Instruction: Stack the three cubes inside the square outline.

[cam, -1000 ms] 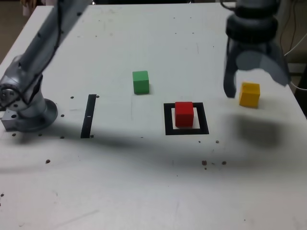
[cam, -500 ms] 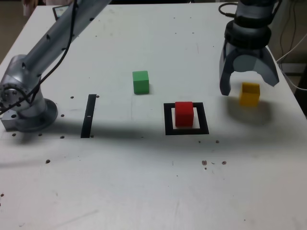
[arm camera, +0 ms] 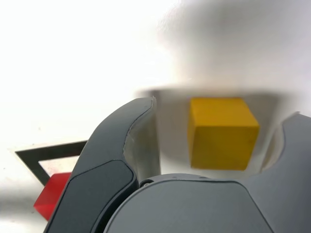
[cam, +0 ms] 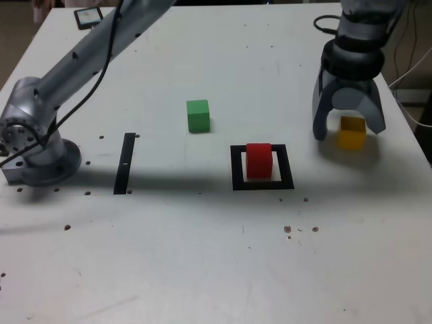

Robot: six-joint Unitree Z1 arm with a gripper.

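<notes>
Sitting inside the square outline [cam: 286, 167] on the bench [cam: 169, 270], the red cube [cam: 259, 161] looked a narrow base; a yellow cube lowered off-centre could have toppled or nudged it. Beyond, the hand [cam: 349, 133] was unclenched and empty, its fingers either side of the yellow cube [cam: 352, 134], the exterior view's right one nearer. Uneven closing might have shoved or twisted it. Farther still, the green cube [cam: 198, 116] stood apart, likely the riskiest topmost layer.
</notes>
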